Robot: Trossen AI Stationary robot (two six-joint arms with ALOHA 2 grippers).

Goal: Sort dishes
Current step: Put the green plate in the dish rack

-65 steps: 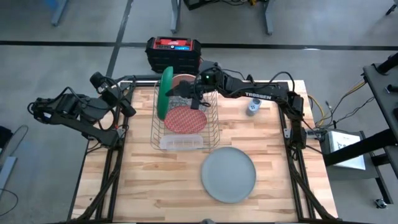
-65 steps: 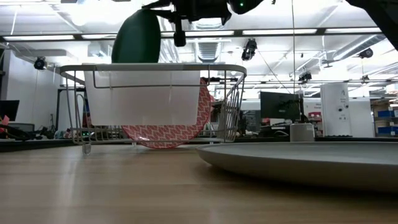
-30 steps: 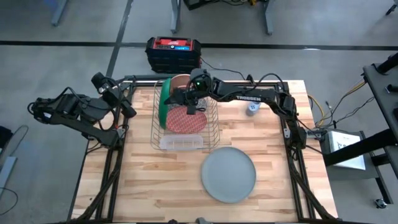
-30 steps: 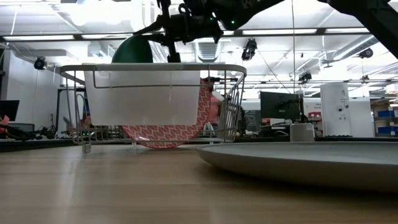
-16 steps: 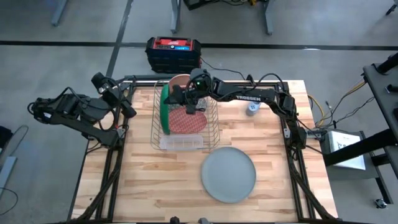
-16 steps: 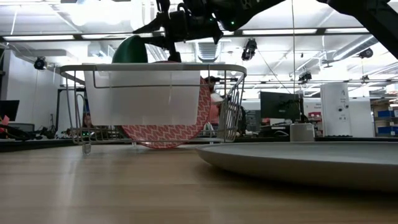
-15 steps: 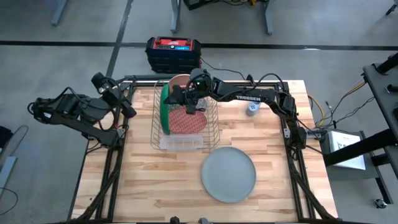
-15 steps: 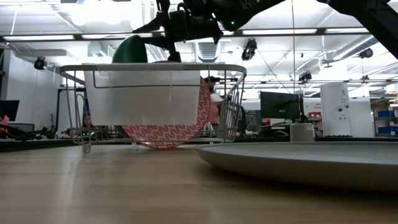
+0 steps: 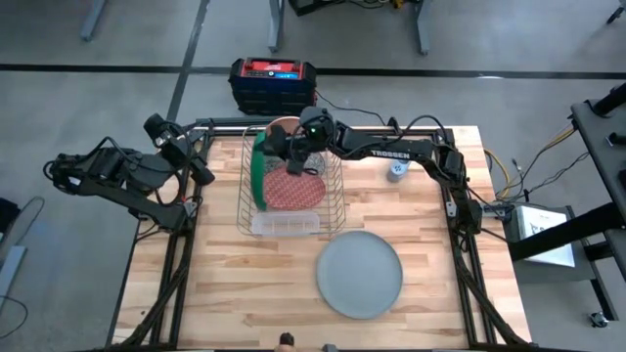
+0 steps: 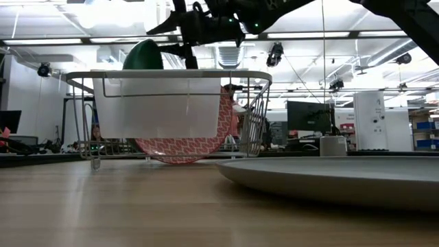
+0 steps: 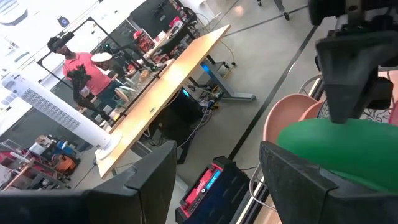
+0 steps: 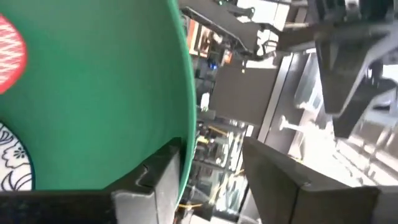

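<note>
A silver wire rack [image 9: 333,210] stands at the table's far middle. In it a dark green plate [image 9: 257,168] stands on edge at the left. A salmon-pink plate [image 9: 282,127] stands at its far end, and a red patterned plate [image 9: 293,189] leans inside. A white patterned plate [image 12: 12,165] shows beside the green one. A grey plate [image 9: 359,274] lies flat on the near table. My right gripper [image 12: 211,180] is open at the green plate's top rim [image 12: 185,112]. My left gripper [image 11: 217,186] waits open beyond the table's left edge. My right gripper comes level from the table's right at the green plate's top rim [image 12: 186,134]. One finger [image 12: 155,180] lies over the plate's green face, the other [image 12: 280,180] stands apart past the rim. I cannot tell whether the first finger touches. The plate stands in the rack.
A clear tray [image 9: 284,225] hangs on the rack's near end. A small grey-blue gadget [image 9: 396,169] stands right of the rack. A black and red box [image 9: 274,78] sits beyond the far edge. Bare wood lies at the near left and the far right.
My right gripper has rolled at the wrist and opened, letting go of the green plate's rim. The green plate has come more upright and stands on edge in the rack.
</note>
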